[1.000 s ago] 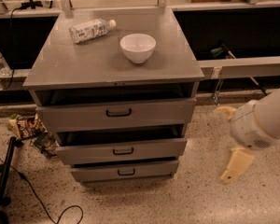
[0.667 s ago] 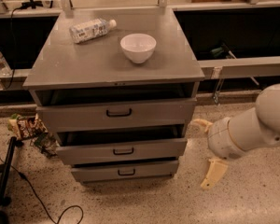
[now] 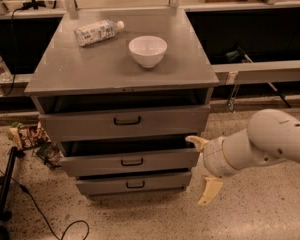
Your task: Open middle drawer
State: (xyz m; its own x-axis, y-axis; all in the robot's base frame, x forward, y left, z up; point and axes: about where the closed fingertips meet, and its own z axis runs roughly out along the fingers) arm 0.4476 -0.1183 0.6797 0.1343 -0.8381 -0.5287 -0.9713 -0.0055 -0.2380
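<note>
The grey cabinet [image 3: 90,79] has three drawers. The middle drawer [image 3: 90,163], with a medium-height front and a small black handle [image 3: 132,161], stands partly pulled out, with a dark gap above it. The top drawer [image 3: 80,124] has the tallest front and the bottom drawer [image 3: 100,185] the thinnest. My gripper [image 3: 202,166] is open, with its cream fingers [image 3: 210,191] spread one above the other. It sits just right of the middle drawer's right front corner, and the upper finger is near that corner. It holds nothing.
A white bowl [image 3: 147,50] and a lying plastic bottle [image 3: 97,31] are on the cabinet top. Snack bags [image 3: 27,134], a black stand leg [image 3: 5,184] and cables [image 3: 45,219] lie on the floor at the left. A grey rail [image 3: 270,71] runs behind at the right.
My arm and gripper have moved left, from well right of the cabinet to the middle drawer's right front corner. The drawers have not visibly moved.
</note>
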